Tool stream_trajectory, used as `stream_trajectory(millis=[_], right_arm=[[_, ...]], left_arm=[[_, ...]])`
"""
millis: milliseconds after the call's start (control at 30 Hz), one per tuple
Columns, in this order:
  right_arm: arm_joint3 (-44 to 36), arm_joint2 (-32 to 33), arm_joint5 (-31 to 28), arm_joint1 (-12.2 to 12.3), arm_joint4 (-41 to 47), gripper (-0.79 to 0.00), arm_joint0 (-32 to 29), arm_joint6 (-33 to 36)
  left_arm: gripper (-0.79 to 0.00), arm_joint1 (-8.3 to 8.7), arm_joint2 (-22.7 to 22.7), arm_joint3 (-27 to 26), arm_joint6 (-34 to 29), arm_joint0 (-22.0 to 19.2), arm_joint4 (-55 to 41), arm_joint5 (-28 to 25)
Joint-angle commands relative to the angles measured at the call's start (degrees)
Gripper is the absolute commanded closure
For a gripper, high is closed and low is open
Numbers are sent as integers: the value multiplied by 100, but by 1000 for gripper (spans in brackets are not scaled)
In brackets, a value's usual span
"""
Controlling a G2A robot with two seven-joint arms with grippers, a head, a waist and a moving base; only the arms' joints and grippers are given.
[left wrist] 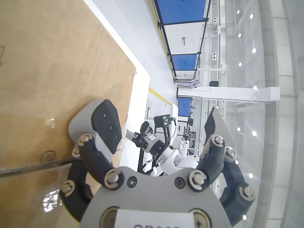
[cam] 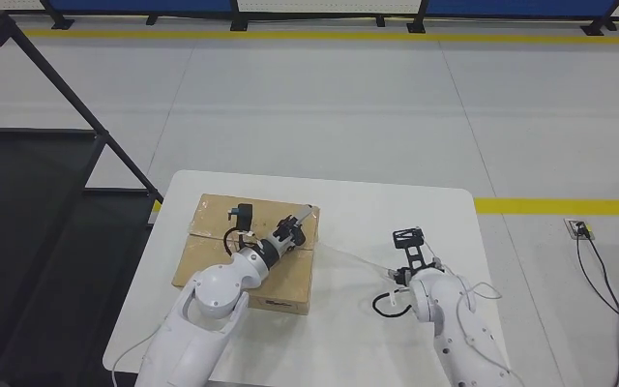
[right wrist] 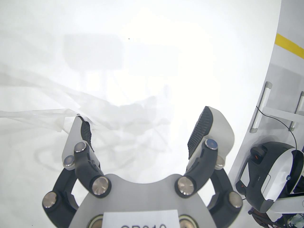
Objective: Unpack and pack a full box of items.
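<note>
My left gripper [left wrist: 159, 119] stands wide open and empty over the closed cardboard box [left wrist: 59, 48], at the edge nearest my right gripper [right wrist: 142, 122]. That one is also spread, with a clear tape strip [right wrist: 35, 113] touching one finger. The box sits on the surface's [cam: 387, 203] left side. It looks stiff and is probably heavy; I'd lift its flaps at the seam. Its contents are hidden.

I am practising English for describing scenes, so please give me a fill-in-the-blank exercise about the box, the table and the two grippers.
1. The cardboard box lies with its flaps ___.
2. The left gripper is at the box's edge with its jaws ___.
3. A clear tape strip touches the right gripper, which is over the ___ table.
Missing words: closed; open; white.
</note>
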Motion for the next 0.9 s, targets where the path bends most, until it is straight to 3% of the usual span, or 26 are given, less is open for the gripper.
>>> stream_trajectory(millis=[0,867], right_arm=[[-12,44,25,0,40,-785,-14,-4],[-400,666,66,45,711,-785,-415,-333]], left_arm=[[-785,-3,-6,0,-12,-3,-6,0],[-785,-50,-80,58,-63,6,-29,-4]])
